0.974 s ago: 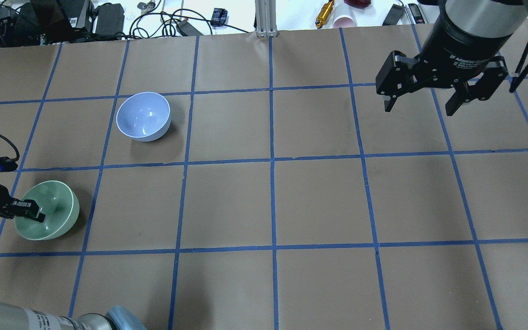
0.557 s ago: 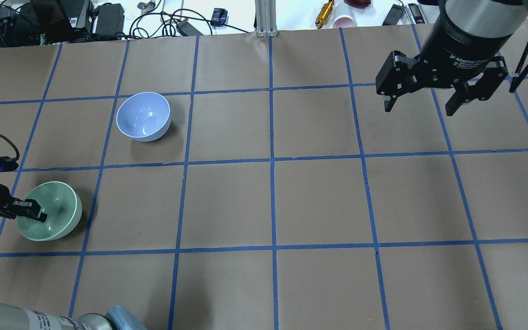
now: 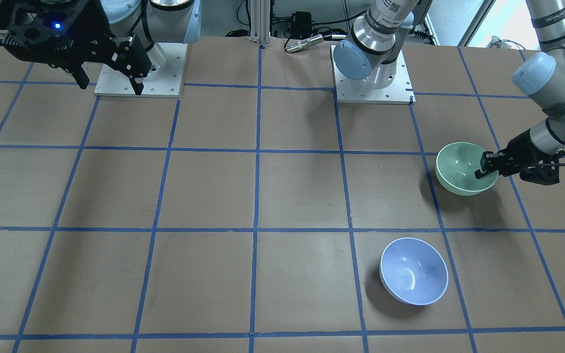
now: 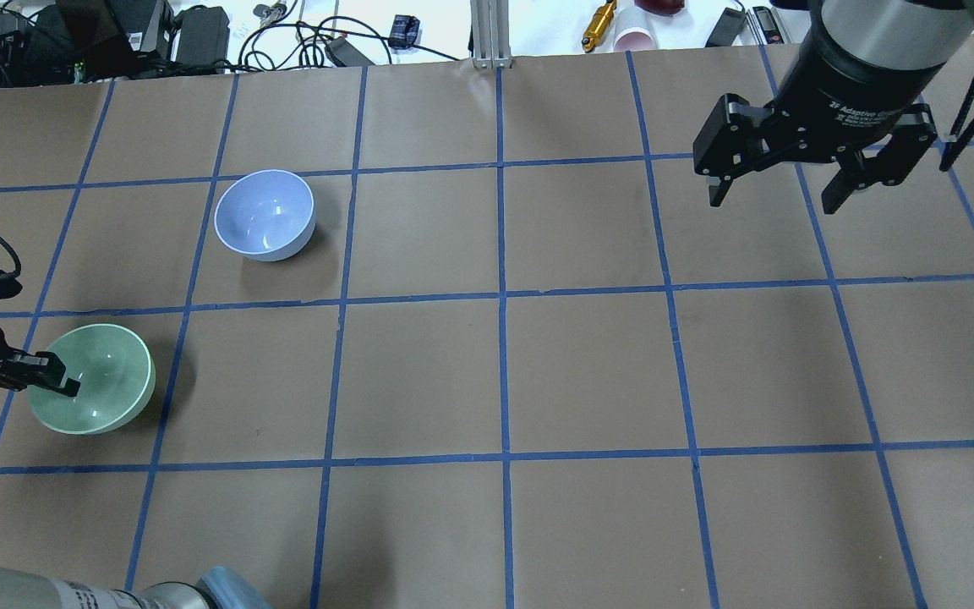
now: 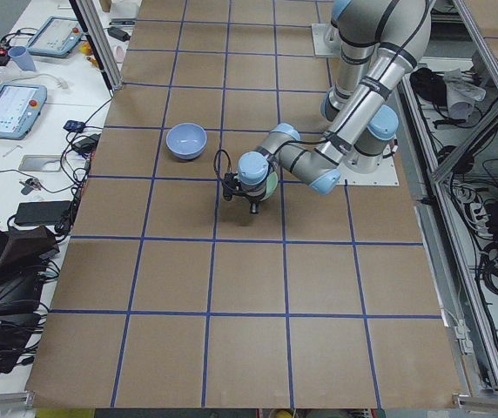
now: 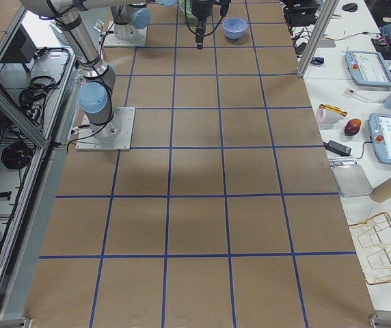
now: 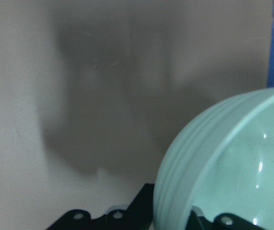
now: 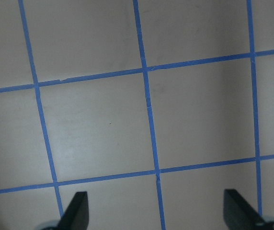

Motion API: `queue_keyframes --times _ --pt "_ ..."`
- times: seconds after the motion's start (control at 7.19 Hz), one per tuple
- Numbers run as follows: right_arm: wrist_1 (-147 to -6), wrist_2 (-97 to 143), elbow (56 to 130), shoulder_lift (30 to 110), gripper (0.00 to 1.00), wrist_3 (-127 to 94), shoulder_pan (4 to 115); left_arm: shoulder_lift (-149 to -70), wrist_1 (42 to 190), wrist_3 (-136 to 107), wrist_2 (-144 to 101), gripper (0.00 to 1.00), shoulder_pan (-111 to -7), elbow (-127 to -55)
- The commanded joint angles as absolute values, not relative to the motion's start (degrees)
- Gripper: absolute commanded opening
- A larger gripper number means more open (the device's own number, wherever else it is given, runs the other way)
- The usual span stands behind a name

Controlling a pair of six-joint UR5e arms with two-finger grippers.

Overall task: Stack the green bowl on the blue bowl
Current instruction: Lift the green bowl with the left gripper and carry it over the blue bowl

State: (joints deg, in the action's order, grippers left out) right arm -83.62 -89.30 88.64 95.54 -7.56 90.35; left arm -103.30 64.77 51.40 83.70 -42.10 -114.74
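Note:
The green bowl is at the table's left side, held a little above the surface; its shadow falls apart from it. My left gripper is shut on the bowl's near-left rim, one finger inside and one outside. The front view shows the same bowl and left gripper, and the left wrist view shows the bowl up close. The blue bowl stands upright and empty one grid square further out and to the right, also in the front view. My right gripper hangs open and empty, high over the far right.
Blue tape lines grid the brown table. An aluminium post stands at the far edge, with cables, a yellow tool and a pink cup behind it. The arm bases sit on the robot's side.
The green bowl has risen off the table in my left gripper, levelled out and shifted slightly outward. The right arm and the blue bowl have not moved.

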Motion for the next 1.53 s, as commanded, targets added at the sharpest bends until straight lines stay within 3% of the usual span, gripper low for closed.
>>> queue_keyframes --times 0.0,0.83,1.39 --pt "-83.67 -89.3 88.59 95.54 1.0 -7.56 90.35 -102.4 68.2 51.33 82.36 0.0 -42.19 -113.03" --pt "-83.67 -89.3 88.68 95.54 1.0 -7.56 90.35 -99.84 72.33 50.72 72.19 0.0 -43.75 -108.39" --pt "-83.67 -89.3 88.59 95.54 1.0 -7.56 90.35 -105.1 72.16 30.02 71.46 0.0 -58.16 -98.19"
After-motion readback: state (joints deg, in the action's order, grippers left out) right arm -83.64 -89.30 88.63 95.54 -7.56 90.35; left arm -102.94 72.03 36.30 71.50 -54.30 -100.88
